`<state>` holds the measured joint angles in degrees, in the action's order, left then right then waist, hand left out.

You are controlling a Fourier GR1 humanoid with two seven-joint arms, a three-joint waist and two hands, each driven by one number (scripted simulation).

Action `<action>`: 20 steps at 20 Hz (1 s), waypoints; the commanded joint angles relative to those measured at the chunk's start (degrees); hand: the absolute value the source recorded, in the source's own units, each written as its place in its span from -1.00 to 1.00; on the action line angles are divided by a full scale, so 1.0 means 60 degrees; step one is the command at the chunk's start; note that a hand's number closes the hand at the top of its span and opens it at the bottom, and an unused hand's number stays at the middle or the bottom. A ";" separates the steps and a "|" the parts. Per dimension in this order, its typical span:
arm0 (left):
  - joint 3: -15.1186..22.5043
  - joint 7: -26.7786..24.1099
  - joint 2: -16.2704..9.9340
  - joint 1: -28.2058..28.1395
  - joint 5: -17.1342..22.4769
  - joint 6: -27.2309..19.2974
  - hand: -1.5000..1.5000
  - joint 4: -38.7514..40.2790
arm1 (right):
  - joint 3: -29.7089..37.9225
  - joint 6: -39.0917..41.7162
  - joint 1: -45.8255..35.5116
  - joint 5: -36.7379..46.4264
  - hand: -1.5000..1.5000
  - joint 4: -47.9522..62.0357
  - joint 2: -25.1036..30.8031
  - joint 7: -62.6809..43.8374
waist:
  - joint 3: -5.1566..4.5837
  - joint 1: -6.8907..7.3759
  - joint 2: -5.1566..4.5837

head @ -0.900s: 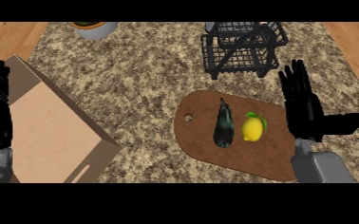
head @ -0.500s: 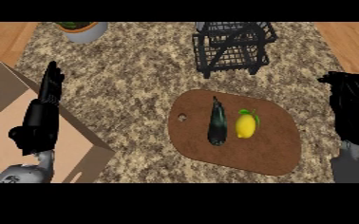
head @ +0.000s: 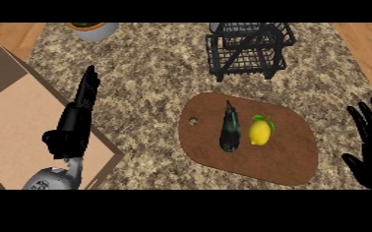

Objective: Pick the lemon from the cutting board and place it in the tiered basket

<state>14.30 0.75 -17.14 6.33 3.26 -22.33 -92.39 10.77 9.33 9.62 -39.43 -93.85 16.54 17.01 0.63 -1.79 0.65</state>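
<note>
No text, label, brand, number or sign can be read anywhere in this view. The lemon [head: 259,131], the cutting board [head: 280,162] and the tiered basket [head: 247,49] bear no lettering, and the speckled desk [head: 152,78] shows only its stone pattern.
</note>
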 commanded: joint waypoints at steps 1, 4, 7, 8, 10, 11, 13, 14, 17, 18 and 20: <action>0.0049 0.0013 0.0389 -0.0108 0.0164 0.0002 0.00 0.0224 | 0.0161 0.0708 0.1325 0.0612 -1.00 -0.1316 0.0940 0.0001 | -0.0119 0.0013 -0.0065; 0.0050 0.0080 0.0309 0.0060 0.0016 -0.0093 0.00 0.0394 | 0.0435 0.0302 0.1829 0.2222 -1.00 -0.1923 0.2386 -0.0530 | -0.0159 -0.0218 -0.0076; 0.0018 0.0150 0.0138 -0.0066 0.0090 -0.0011 0.00 0.0183 | 0.0437 0.0344 0.2224 0.3722 -1.00 -0.2612 0.3847 -0.1329 | -0.0189 -0.0141 -0.0082; 0.0108 0.0091 0.0103 -0.0162 0.0104 0.0067 0.00 0.0003 | 0.0577 0.0020 0.2070 0.4199 -1.00 -0.2985 0.4312 -0.1792 | -0.0214 -0.0018 -0.0077; -0.0072 0.0153 0.0029 -0.0023 0.0179 0.0076 0.00 0.0099 | 0.0793 -0.0005 0.2135 0.4823 -1.00 -0.3638 0.5143 -0.2547 | -0.0220 -0.0022 -0.0098; 0.0134 0.0177 0.0143 -0.0021 0.0092 0.0047 0.00 0.0024 | 0.0631 -0.0103 0.2220 0.5267 -1.00 -0.3987 0.5328 -0.2959 | -0.0203 0.0022 -0.0099; 0.0456 0.0234 0.0364 -0.0015 -0.0115 -0.0084 0.00 0.0077 | 0.0462 -0.0208 0.2155 0.5933 -1.00 -0.4619 0.5875 -0.4025 | -0.0195 0.0116 -0.0130; 0.0349 0.0034 0.0276 -0.0064 0.0094 0.0168 0.00 0.0099 | 0.0349 -0.0233 0.2072 0.6135 -1.00 -0.4933 0.6120 -0.4709 | -0.0205 0.0218 -0.0151; 0.0234 0.0178 0.0250 0.0305 0.0102 0.0227 0.00 0.0224 | -0.0203 -0.0213 0.1832 0.6527 -1.00 -0.6298 0.6600 -0.6786 | -0.0187 0.0267 -0.0156; 0.0338 0.0411 0.0471 0.0646 -0.0019 0.0056 0.00 0.0364 | -0.0572 -0.0346 0.1336 0.6600 -1.00 -0.6340 0.6667 -0.7597 | -0.0175 0.0438 -0.0216; 0.0441 0.0201 0.0442 0.0483 -0.0147 0.0101 0.00 0.0341 | -0.1151 -0.0326 0.0884 0.6601 -1.00 -0.6838 0.6802 -0.9045 | -0.0156 0.0547 -0.0197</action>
<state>15.49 2.09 -16.85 8.48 2.82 -21.59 -92.43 8.58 7.75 18.84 -2.36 -129.34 54.25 -23.39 -0.09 0.38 -0.03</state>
